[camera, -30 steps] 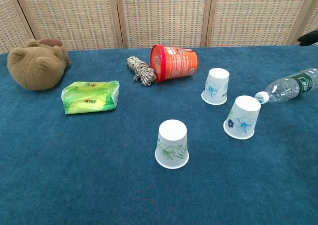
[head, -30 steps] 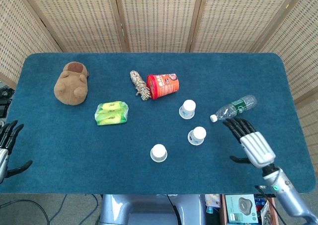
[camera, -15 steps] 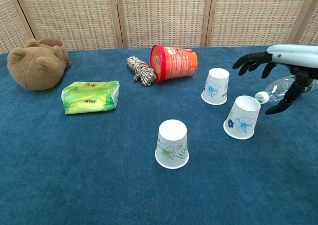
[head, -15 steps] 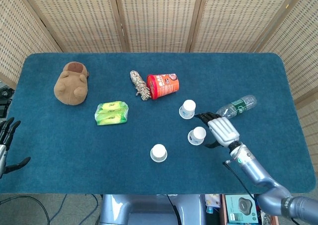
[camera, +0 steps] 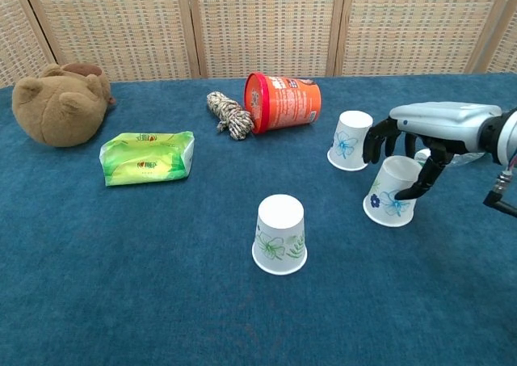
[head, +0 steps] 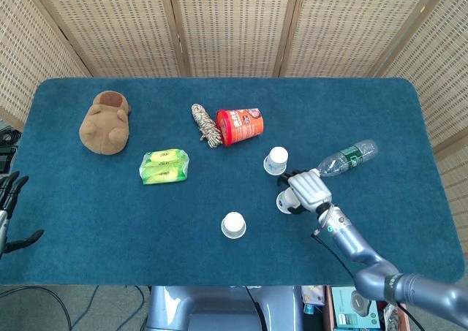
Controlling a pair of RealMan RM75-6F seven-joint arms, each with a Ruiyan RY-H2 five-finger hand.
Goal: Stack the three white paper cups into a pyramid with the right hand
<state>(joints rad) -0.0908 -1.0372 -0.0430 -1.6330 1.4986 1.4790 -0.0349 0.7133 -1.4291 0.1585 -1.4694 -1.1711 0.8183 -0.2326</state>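
A folding screen of woven rattan panels in pale wooden frames stands along the far side of the table, its sections meeting at slight angles, and it closes off the whole back of the scene. More panels of the same weave angle in at the left and right edges. The table itself is wide, with rounded corners, and is covered in deep blue-teal carpet-like cloth. The light is even and soft, with only faint shadows. Below the near edge, a grey floor shows, with dark cables trailing over it at the left.
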